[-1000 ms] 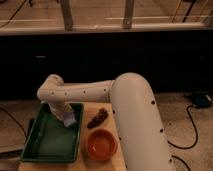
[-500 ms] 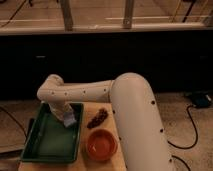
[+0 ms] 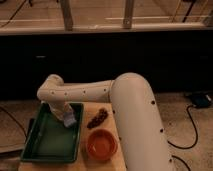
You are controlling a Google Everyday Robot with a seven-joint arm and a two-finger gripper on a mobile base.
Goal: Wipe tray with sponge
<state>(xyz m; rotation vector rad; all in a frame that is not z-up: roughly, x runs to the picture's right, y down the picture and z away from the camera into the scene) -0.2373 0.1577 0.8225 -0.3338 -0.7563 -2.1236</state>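
Observation:
A dark green tray (image 3: pixel 47 142) sits on the left part of a small wooden table. My white arm reaches from the right across to the tray's far right corner. My gripper (image 3: pixel 66 120) points down inside the tray by its right wall. A light blue sponge (image 3: pixel 70 120) is at its tip, low over the tray floor; whether it touches the floor I cannot tell.
An orange bowl (image 3: pixel 101 144) stands on the table right of the tray. A dark bunch like grapes (image 3: pixel 97 118) lies behind the bowl. A black cable (image 3: pixel 192 127) runs over the floor at the right. A dark wall with railing posts stands behind.

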